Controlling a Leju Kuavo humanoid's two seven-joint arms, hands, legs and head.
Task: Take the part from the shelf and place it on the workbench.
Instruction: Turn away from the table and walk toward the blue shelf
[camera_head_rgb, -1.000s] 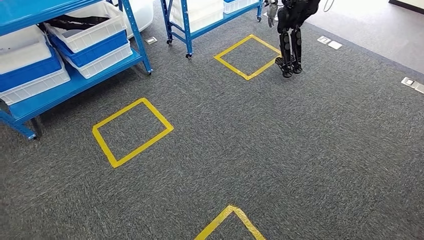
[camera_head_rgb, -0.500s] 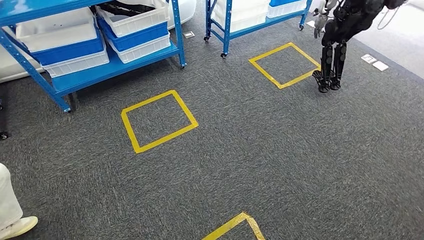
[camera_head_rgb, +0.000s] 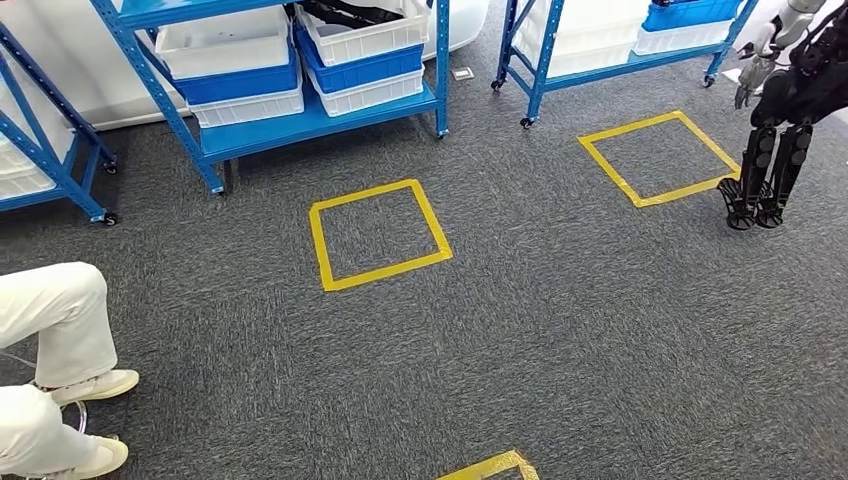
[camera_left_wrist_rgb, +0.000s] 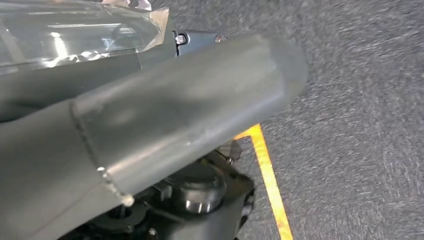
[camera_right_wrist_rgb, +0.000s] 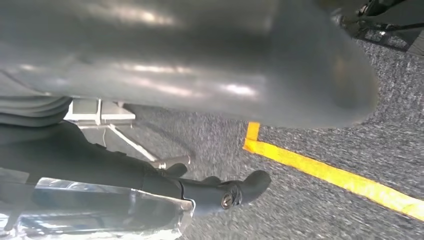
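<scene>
each wrist view: left hand (camera_left_wrist_rgb: 165, 115), right hand (camera_right_wrist_rgb: 200, 65) empty; head view: shelf (camera_head_rgb: 300, 110).

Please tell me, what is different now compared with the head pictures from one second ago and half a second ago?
The camera has turned, so the whole scene slid rightward in the head view: the blue shelf, the yellow tape square and the other robot did not move themselves. A seated person's legs have come into view at the left. Nothing was grasped or released.
</scene>
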